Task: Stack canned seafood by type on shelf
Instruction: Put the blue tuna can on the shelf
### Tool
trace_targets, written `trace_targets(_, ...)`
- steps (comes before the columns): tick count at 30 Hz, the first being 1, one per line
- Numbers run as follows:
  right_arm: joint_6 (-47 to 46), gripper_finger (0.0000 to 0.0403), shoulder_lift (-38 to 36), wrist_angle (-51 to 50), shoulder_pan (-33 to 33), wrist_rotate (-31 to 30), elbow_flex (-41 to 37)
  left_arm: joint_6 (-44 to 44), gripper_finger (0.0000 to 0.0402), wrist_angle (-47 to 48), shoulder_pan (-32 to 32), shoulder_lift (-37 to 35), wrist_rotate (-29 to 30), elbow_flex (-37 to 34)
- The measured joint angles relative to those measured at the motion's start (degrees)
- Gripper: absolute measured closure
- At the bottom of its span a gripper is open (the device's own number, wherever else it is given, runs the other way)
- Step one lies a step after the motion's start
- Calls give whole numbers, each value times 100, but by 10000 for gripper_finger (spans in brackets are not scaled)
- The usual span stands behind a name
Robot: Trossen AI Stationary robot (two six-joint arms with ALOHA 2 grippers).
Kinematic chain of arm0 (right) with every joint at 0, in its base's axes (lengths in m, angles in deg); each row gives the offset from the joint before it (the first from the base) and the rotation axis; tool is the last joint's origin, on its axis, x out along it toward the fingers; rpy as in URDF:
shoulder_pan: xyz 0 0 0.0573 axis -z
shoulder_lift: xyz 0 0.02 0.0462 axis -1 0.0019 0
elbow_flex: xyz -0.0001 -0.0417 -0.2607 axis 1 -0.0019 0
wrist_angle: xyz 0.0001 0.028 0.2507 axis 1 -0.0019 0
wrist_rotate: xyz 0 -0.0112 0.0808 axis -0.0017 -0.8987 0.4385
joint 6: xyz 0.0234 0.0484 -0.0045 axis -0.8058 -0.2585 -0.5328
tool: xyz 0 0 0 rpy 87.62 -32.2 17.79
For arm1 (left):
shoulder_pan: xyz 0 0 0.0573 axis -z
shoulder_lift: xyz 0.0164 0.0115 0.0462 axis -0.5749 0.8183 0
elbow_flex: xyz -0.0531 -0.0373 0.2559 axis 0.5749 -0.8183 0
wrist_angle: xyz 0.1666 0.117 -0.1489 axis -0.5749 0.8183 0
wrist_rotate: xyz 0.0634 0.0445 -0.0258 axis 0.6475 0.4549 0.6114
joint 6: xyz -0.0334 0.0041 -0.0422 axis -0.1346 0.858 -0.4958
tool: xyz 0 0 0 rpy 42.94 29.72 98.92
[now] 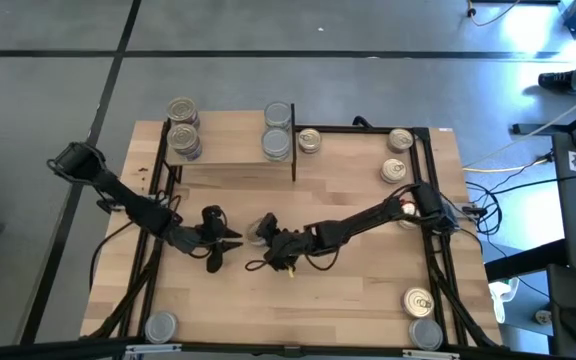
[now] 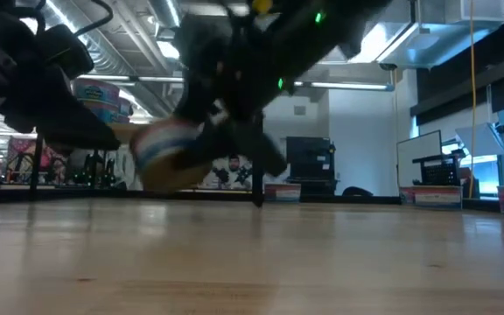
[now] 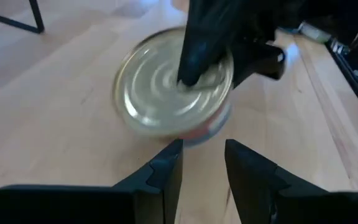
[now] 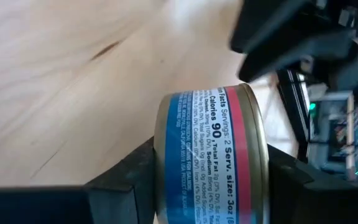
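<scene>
My right gripper (image 1: 268,238) is at the table's middle, shut on a tin (image 1: 260,229) with a plain silver top and a blue and red label (image 4: 213,155). My left gripper (image 1: 228,241) is just to the tin's left, open and touching nothing. In the left wrist view its fingers (image 3: 204,158) point at the tin (image 3: 160,93) from a short way off. The shelf (image 1: 230,152) stands at the far edge. It carries four stacks of tins, two at its left end (image 1: 184,139) and two at its right end (image 1: 278,144). My right gripper pinches the tin across its flat ends. One finger (image 3: 197,50) lies over the silver lid (image 3: 148,87), and the other is on the opposite end, hidden behind the tin. The fingers reach in from the table's right. The tin (image 2: 166,150) is tilted and lifted clear of the table.
Loose tins stand on the table: one just right of the shelf (image 1: 310,140), two at the far right (image 1: 400,139) (image 1: 395,170), two at the near right corner (image 1: 419,300) (image 1: 426,333) and one at the near left (image 1: 161,326). A black frame rail (image 1: 433,200) runs along the table's edges.
</scene>
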Motion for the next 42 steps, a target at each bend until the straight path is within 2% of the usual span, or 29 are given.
trace_targets(4, -495, 210, -283, -754, -6, -23, 4, 115, 284, 97, 0, -204, 63, 1)
trace_targets(10, -895, 210, -795, -1342, -8, -143, 8, 314, 284, 140, -4, -240, 107, 2)
trace_targets(14, -911, 210, -1116, -1465, -11, -199, 8, 217, 284, 74, -14, -237, 128, 3)
trace_targets(18, -1201, 210, -1364, -1463, -11, -10, 24, 450, 278, -177, -120, -238, 133, 3)
trace_targets(21, -1530, 210, -1364, -1653, -11, 80, 21, 624, 251, -277, -250, -240, 82, 3)
trace_targets(24, -1758, 210, -1363, -1860, -13, 92, 19, 901, 207, -450, -413, -241, 5, 5)
trace_targets(28, -2222, 210, -1363, -2100, -2, 102, 19, 1739, 147, -569, -705, -240, 10, 74)
trace_targets(31, -2607, 210, -1363, -2036, 40, 194, 19, 2580, 117, -671, -758, -196, -7, 281)
trace_targets(36, -3077, 210, -1337, -2037, 160, 224, 19, 3587, 103, -657, -761, -106, -5, 669)
trace_targets(42, -3249, 210, -1335, -1594, 180, 424, 19, 4105, 102, -627, -761, 176, -5, 935)
